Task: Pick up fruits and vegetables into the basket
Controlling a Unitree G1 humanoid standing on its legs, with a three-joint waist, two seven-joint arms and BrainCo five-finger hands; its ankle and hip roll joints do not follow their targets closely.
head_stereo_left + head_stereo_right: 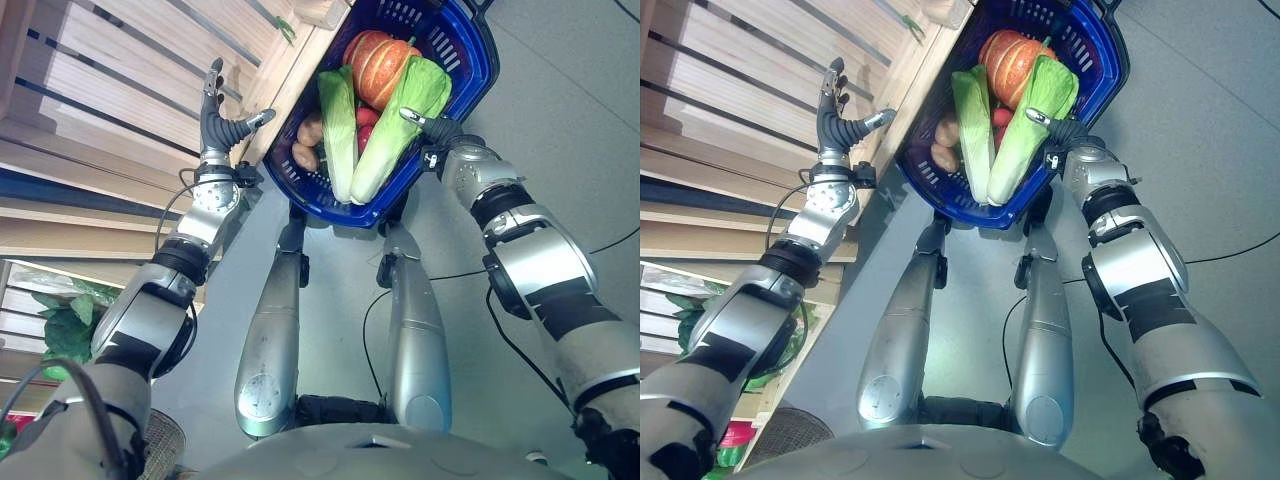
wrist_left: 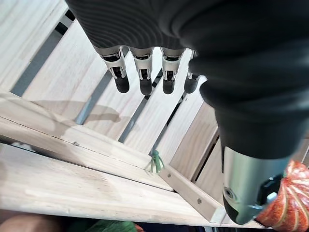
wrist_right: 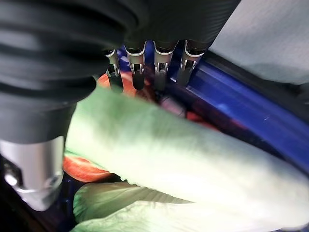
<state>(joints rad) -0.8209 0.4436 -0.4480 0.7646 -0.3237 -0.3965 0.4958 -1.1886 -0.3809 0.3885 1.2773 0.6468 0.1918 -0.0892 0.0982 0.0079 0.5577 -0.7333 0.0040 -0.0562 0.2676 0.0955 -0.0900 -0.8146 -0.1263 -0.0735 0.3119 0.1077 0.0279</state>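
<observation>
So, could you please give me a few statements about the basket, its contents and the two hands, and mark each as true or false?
1. The blue basket holds an orange pumpkin. True.
2. The basket holds a single leafy cabbage. False: two lie in it, one cabbage beside the other cabbage.
3. The left hand is curled round a vegetable. False: it is open and empty over the wooden slatted shelf.
4. The right hand is at the basket's rim, by a cabbage. True.
5. The basket is empty of small brown vegetables. False: brown potatoes lie beside the cabbages.
</observation>
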